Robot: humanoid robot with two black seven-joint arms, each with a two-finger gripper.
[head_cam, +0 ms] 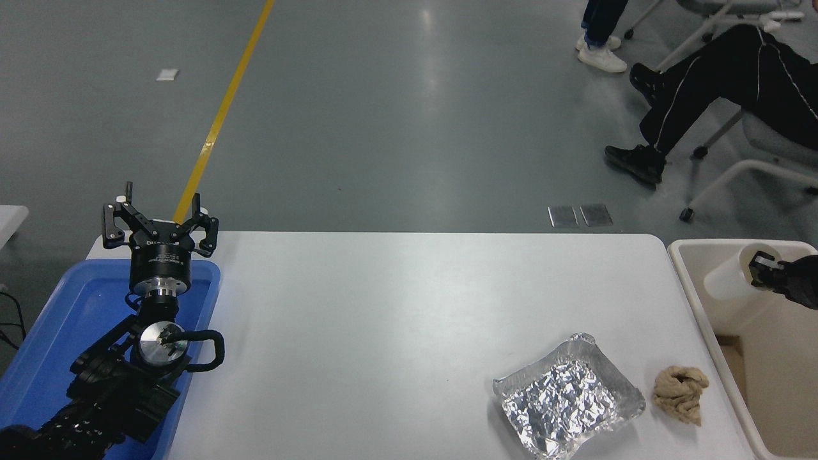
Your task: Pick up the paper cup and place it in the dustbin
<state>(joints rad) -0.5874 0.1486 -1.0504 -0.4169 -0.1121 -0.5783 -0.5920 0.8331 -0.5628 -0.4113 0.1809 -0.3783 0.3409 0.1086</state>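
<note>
The white paper cup [732, 281] lies tilted, mouth to the right, down inside the cream dustbin [690, 291] at the table's right end. My right gripper [763, 265] comes in from the right edge and is shut on the cup's rim, one finger inside the mouth. My left gripper [160, 220] is open and parked over the far end of the blue tray at the lower left.
A crumpled silver foil tray [565, 404] and a wad of brown paper [679, 393] lie on the white table [396, 319] at the front right. A blue tray [57, 332] sits at the left. A seated person's legs [703, 83] are beyond the table.
</note>
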